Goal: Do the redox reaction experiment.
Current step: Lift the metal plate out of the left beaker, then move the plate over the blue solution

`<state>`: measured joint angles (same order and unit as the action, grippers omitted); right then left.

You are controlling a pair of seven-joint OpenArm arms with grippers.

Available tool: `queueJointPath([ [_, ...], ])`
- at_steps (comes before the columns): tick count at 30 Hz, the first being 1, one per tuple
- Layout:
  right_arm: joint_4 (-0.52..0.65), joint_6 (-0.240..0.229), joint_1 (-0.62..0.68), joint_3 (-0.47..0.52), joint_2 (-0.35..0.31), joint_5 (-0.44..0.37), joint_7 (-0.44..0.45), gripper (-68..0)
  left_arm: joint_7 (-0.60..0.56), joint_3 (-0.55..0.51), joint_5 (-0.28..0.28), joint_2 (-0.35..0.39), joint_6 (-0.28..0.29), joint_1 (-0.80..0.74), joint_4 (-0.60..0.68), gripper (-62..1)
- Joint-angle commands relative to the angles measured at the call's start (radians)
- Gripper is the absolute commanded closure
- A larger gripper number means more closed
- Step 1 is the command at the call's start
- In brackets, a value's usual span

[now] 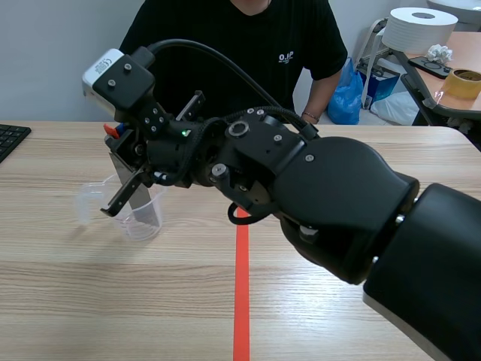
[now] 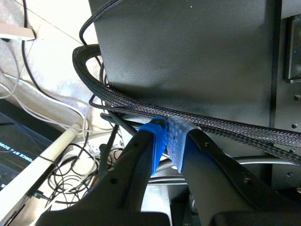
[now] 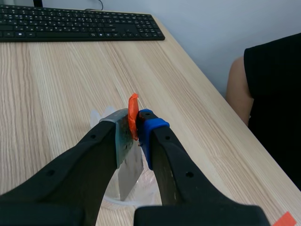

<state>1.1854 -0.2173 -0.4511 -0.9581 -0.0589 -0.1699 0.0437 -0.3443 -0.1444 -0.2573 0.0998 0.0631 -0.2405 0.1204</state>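
Pale wall behind a light wooden table, cluttered side table beyond

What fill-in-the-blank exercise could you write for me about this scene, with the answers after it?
1. The right end effector is shut on a grey metal strip that bears an ____ tag at its top.
2. The strip's lower end hangs ____ the clear beaker.
3. Ahead of the right end effector, a black ____ lies on the table.
4. The left end effector is ____ on nothing.
Missing words: orange; inside; keyboard; shut.
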Motion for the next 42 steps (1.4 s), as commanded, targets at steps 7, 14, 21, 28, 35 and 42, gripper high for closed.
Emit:
queueJointPath([
  [7, 0.130, 0.003, -0.026, 0.061, 0.001, -0.023, -0.101, -0.7, -0.006, -0.002, 0.002, 0.000, 0.002, -0.006, 0.011, -4.2],
  [14, 0.236, -0.001, -0.026, 0.088, 0.001, -0.030, -0.218, -0.7, -0.006, -0.002, 0.002, 0.000, 0.002, -0.006, 0.011, -4.2],
  [21, 0.354, -0.035, -0.026, 0.153, 0.000, -0.111, -0.349, -0.7, -0.006, -0.002, 0.002, 0.000, 0.002, -0.006, 0.011, -4.2],
  [28, 0.463, -0.115, -0.026, 0.249, -0.016, -0.223, -0.476, -0.7, -0.006, -0.002, 0.002, 0.000, 0.002, -0.006, 0.011, -4.2],
  [35, 0.518, -0.155, -0.023, 0.332, -0.111, -0.299, -0.494, -0.7, -0.006, -0.002, 0.002, 0.000, 0.002, -0.006, 0.011, -4.2],
  [42, 0.544, -0.177, 0.010, 0.436, -0.245, -0.357, -0.493, -0.7, -0.006, -0.002, 0.002, 0.000, 0.002, -0.006, 0.011, -4.2],
])
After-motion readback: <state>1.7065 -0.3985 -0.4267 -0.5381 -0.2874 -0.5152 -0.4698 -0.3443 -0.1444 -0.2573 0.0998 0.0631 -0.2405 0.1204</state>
